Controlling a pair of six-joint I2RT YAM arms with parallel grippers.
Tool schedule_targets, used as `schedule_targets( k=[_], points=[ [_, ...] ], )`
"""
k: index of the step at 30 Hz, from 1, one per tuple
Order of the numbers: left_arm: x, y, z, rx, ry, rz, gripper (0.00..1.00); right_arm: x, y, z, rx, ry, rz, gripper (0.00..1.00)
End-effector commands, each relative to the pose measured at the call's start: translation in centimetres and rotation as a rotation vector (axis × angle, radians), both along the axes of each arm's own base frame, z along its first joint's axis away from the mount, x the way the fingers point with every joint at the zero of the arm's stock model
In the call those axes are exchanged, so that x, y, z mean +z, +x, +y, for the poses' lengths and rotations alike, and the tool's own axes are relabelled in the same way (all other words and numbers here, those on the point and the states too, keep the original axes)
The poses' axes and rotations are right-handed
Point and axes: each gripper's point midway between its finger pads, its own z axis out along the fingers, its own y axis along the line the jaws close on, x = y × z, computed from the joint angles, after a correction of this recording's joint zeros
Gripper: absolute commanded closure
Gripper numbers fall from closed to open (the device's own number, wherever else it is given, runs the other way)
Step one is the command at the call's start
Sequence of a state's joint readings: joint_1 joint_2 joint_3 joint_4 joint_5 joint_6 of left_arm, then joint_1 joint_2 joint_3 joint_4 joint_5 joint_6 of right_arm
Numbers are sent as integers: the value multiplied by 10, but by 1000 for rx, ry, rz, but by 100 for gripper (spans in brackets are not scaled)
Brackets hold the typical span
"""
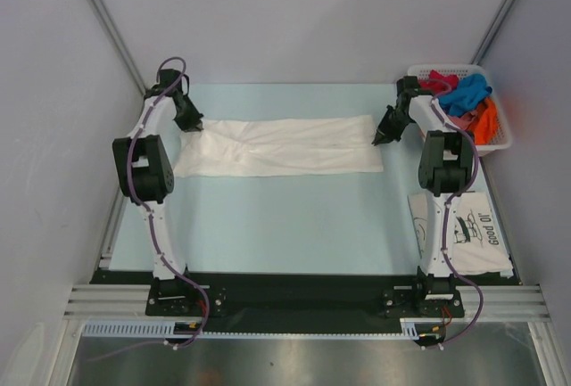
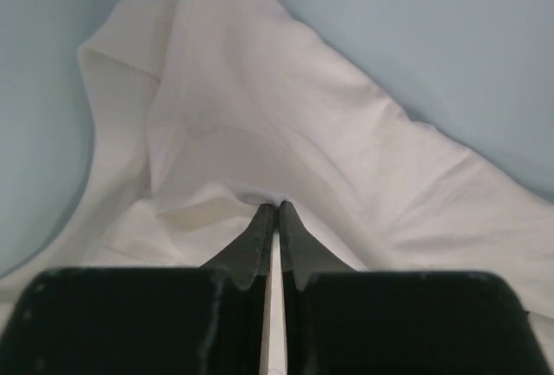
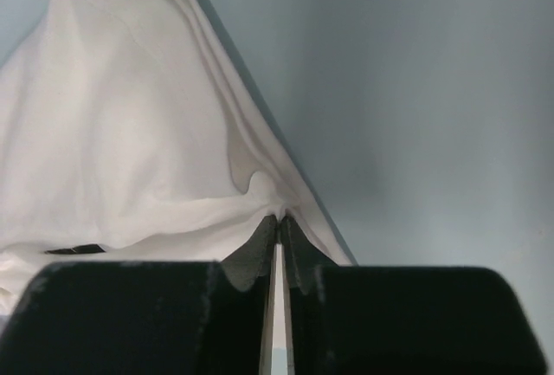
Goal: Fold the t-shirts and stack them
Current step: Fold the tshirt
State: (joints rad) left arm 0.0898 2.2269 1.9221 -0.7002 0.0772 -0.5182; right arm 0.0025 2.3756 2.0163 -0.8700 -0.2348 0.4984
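A plain white t-shirt (image 1: 281, 145) lies folded into a long strip across the far half of the pale blue table (image 1: 285, 217). My left gripper (image 1: 194, 126) is at its left end, my right gripper (image 1: 380, 139) at its right end. In the left wrist view the white cloth (image 2: 260, 115) bunches into the tips of the left gripper (image 2: 278, 205), which is shut on a fold. In the right wrist view the right gripper (image 3: 279, 216) pinches the cloth (image 3: 112, 132) near its edge the same way. A folded white t-shirt with black print (image 1: 468, 230) lies at the near right.
A white lattice basket (image 1: 505, 127) stands at the far right corner with red (image 1: 439, 78), blue (image 1: 466, 94) and orange (image 1: 484, 123) t-shirts heaped in it. Grey walls close in the table at the back and on both sides.
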Motion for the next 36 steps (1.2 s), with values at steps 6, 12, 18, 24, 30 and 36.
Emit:
schedule_targets(
  k=[6,12,18,24,30,36],
  points=[
    [55,-43,77,84,281,73,54,42,12,-56,-29,-173,-51,73],
    [75,-86,37,37,119,-9,46,79,-16,-27,43,-152,-87,60],
    [25,-103,-24,-61,-155,16,67,54,-40,64,183,56,-52,59],
    [-40,-118,-3,-40,-84,180,71,23,-42,63,170,86,-4,71],
    [-69,-143,31,46,-57,284,71,-10,-61,23,127,32,66,71],
    [-78,-159,62,79,20,337,70,-27,-93,1,111,-21,124,71]
  ],
)
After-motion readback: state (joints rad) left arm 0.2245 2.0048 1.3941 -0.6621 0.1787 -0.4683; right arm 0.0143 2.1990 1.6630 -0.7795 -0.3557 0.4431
